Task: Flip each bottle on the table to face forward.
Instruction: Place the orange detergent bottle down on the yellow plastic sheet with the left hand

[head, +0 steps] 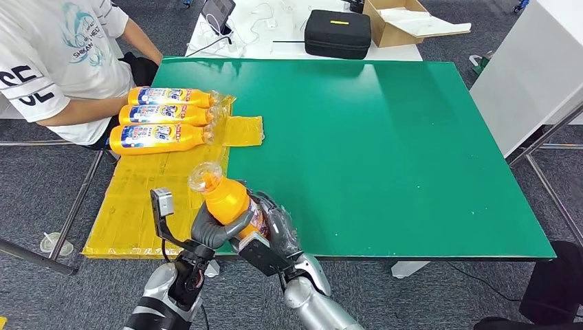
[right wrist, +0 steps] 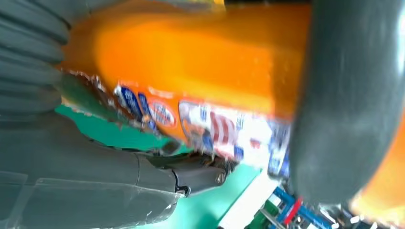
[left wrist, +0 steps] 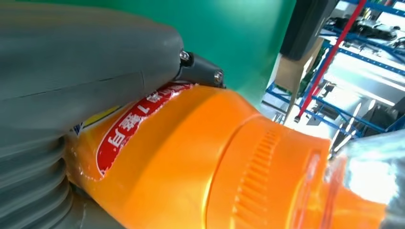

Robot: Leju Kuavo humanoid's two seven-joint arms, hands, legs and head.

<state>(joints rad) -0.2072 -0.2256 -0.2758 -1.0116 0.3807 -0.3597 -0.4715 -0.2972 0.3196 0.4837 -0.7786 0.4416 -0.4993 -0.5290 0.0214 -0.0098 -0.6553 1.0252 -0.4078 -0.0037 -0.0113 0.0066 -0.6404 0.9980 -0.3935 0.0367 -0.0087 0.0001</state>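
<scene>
Both hands are on one orange bottle [head: 227,199] up in the air, just in front of the near edge of the green table [head: 385,151]. The left hand [head: 214,230] wraps its fingers [head: 223,232] around the bottle's middle. The right hand [head: 275,230] is open and only touches it from the other side. It looks like the turning step is going on now.

Next, the bottle likely needs to be rolled so its label faces up. Then it can be laid down near the three bottles [head: 165,115] lying in a row on the yellow sheet [head: 148,189], farther from the robot than the held bottle.

The held bottle is bright orange with a clear cap [head: 205,177] that points away from the robot. Its label [left wrist: 138,121] has red with white writing on one side, and blue and white on another side.
</scene>
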